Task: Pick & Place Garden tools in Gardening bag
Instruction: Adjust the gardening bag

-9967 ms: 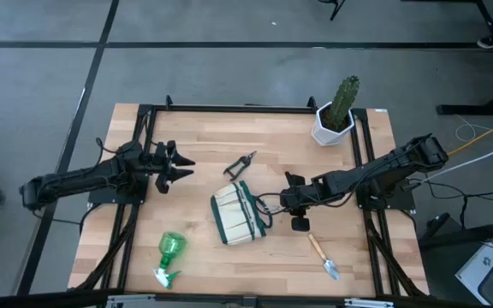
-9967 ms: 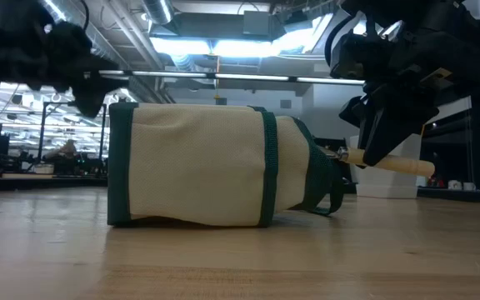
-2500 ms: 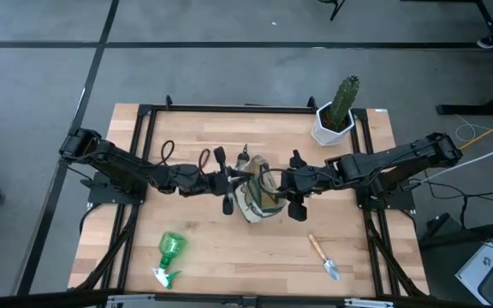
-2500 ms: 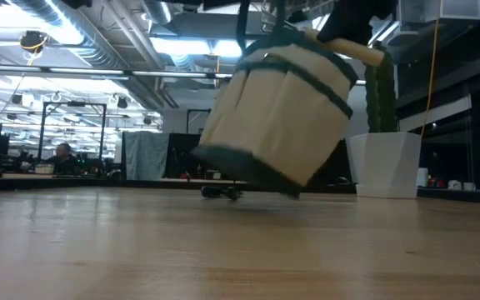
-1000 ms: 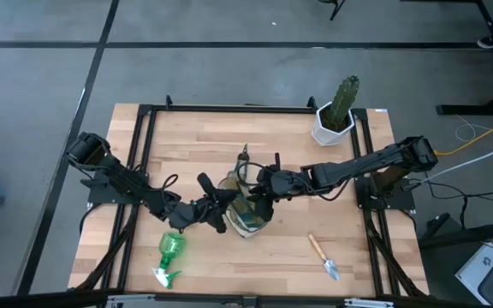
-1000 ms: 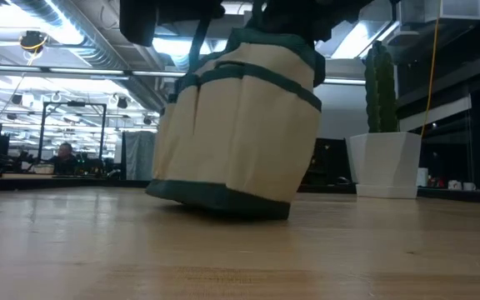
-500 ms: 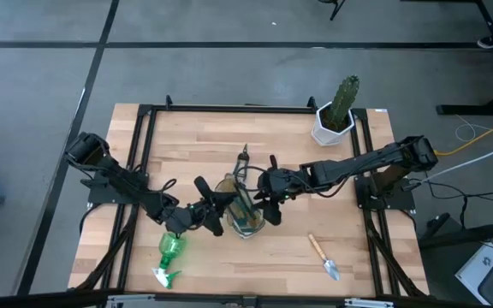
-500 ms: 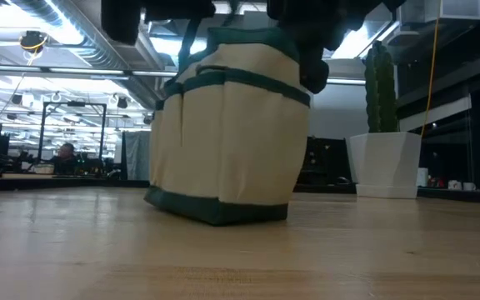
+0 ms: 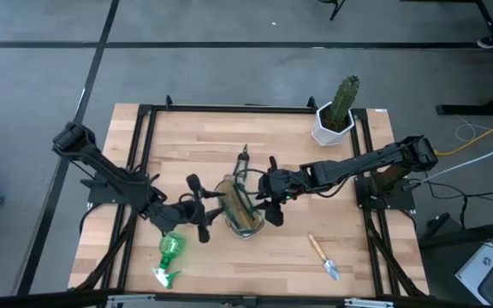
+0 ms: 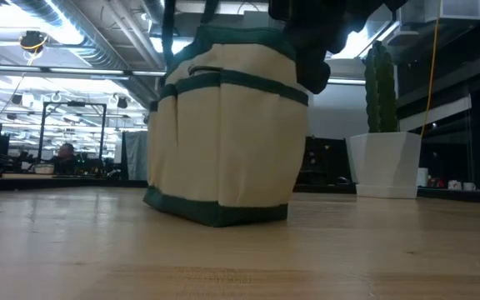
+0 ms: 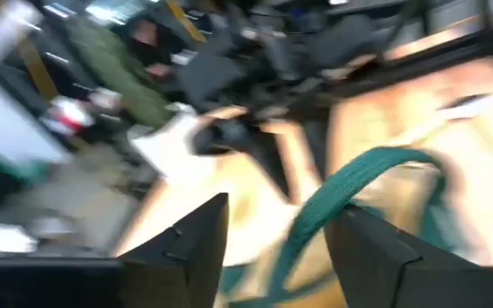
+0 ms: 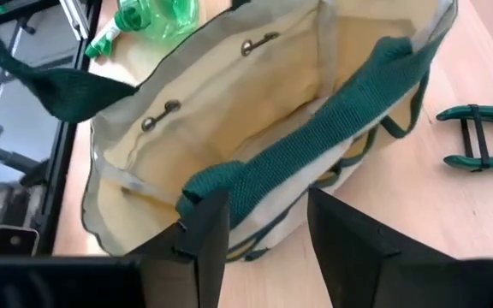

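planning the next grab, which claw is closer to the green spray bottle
Left. The left claw hangs open just above and beside the spray bottle, on the bag's left side. The right claw is at the bag's far side, with the bag between it and the bottle.

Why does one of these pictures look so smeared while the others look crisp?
The left wrist view is streaked with motion blur, the cream fabric bag's dark green strap smeared. The right wrist view shows the bag's open mouth sharply. The low view is backlit by bright ceiling lights. The high view is evenly lit.
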You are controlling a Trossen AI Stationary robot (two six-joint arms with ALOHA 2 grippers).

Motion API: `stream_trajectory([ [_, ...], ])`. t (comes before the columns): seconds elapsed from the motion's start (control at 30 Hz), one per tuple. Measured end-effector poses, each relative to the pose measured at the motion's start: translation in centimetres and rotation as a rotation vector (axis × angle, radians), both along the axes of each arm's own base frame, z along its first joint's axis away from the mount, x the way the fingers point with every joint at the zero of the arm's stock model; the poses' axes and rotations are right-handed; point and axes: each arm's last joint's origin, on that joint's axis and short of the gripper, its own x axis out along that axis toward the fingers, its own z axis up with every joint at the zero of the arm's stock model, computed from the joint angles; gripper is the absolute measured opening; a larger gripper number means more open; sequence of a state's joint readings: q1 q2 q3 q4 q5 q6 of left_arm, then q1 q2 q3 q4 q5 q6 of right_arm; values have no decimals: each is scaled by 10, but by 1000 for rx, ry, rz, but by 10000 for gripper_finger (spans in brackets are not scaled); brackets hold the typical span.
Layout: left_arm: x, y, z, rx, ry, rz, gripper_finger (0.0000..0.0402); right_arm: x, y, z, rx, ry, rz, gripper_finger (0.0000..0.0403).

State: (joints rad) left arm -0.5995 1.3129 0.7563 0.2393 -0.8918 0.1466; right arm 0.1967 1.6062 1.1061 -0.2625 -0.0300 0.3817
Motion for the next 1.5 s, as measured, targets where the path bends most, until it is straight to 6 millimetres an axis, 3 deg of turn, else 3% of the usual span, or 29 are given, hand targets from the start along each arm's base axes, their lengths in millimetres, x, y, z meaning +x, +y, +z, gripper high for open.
stream_trajectory([
  [0.2,-10,-1,5,-304,49,-216,216,-1,0,-1,-57,6,53,160],
  [0.53,-22,-9,5,-725,239,-478,213,0,-11,-2,-114,7,94,160],
  [0.67,-24,-8,0,-744,285,-428,213,-3,-14,-4,-73,45,150,160],
  [0.83,-27,3,-12,-649,335,-223,206,-10,-15,-11,-46,151,181,160],
  [1.07,-34,17,-37,-671,515,30,190,-25,-15,-20,-96,315,245,160],
  [1.5,0,33,-89,-427,652,179,168,-19,4,-15,-136,187,345,160],
])
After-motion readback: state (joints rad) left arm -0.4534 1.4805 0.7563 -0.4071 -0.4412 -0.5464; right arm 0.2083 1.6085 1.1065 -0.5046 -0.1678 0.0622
